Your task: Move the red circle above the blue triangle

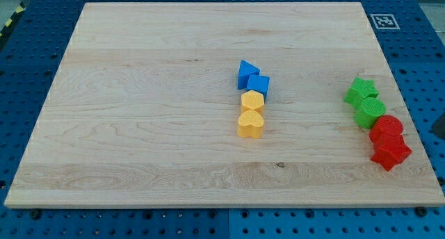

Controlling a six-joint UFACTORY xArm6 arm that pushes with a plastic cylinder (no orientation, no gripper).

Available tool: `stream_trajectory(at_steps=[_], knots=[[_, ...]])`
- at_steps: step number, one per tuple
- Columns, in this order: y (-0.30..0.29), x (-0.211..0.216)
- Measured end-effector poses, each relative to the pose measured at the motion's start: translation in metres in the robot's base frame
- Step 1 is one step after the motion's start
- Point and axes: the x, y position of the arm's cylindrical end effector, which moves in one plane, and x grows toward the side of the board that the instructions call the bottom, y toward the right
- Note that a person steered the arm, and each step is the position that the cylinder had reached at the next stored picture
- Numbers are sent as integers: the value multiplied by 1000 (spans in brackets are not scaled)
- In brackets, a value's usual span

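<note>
My tip isn't showing, no jaws on this rig. Red circle (386, 126) touches the red star (391, 153) and green circle (370, 111); a sloppy push likely drags them toward the blue triangle (246, 73).

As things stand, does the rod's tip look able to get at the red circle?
Probably yes, though my tip is not visible. The red circle is exposed on its left and right sides; the green circle touches it above, the red star below.

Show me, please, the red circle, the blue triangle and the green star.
red circle (386, 126): camera view, its top face.
blue triangle (246, 72): camera view, its top face.
green star (361, 91): camera view, its centre.
</note>
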Motion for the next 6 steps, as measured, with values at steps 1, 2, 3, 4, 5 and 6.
stream_trajectory(at_steps=[1,2,3,4,5,6], knots=[[-46,9],[-119,9],[-190,-3],[-199,-8],[-203,-27],[-220,-96]])
